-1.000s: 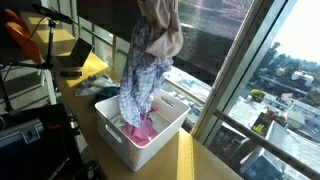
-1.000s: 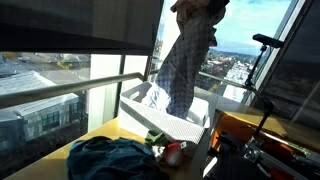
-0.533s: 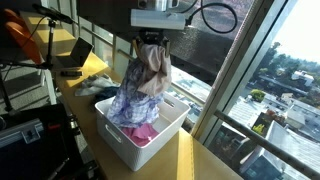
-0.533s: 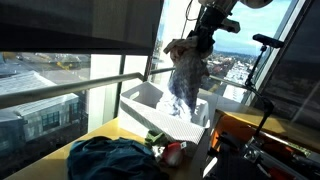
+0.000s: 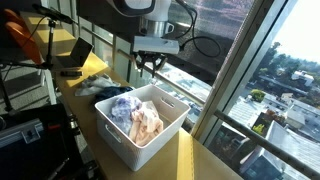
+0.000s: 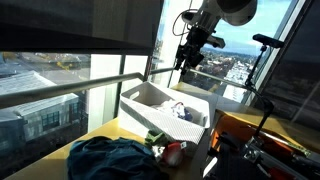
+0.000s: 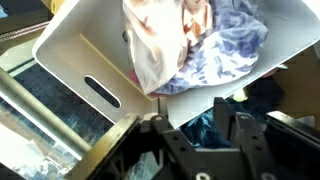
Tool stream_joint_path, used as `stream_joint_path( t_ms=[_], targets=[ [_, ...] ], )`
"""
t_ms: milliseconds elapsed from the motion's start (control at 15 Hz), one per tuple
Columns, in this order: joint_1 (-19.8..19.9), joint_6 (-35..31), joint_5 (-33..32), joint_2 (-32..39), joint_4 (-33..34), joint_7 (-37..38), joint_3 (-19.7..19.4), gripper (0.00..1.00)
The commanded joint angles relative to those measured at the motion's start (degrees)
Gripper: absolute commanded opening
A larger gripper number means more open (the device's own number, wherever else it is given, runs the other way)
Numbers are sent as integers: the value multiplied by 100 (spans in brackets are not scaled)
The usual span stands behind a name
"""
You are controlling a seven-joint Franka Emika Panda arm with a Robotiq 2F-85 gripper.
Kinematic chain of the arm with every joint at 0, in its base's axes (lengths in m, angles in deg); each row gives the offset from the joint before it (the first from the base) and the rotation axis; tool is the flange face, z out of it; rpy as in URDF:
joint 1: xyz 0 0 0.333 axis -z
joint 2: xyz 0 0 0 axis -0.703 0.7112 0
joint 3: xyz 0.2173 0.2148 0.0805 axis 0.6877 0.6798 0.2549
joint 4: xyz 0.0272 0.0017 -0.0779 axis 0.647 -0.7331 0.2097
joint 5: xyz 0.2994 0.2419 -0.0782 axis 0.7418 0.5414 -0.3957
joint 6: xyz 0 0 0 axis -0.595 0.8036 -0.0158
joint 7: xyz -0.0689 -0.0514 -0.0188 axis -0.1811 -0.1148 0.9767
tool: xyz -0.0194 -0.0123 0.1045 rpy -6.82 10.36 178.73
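The jaws hang apart and empty, the crumpled clothes (image 5: 143,121) lying well below them inside the white basket (image 5: 166,134); the drop seems done, so the next move calls only for a straight lift away.

You have a wooden table (image 5: 190,160) that runs along the window; both exterior views show it. A white bin (image 5: 165,138) stands directly on it, about in the middle. In an exterior view, at about 11 o'clock from the bin, a crumpled cloth (image 5: 97,66) lies on the wood. Just beyond it stands a dark thing (image 5: 72,58), too dim to name. In an exterior view, a heap of blue-green cloth (image 6: 115,160) lies on the table at 7 o'clock from the bin. A small red thing (image 6: 176,152) sits just beside the heap, at its 3 o'clock side.
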Motion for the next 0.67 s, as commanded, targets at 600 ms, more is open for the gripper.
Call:
stream_joint_path(
  t_ms=[600],
  targets=[
    [-622,-941,-482,963,-468,281,1175,100]
  ],
)
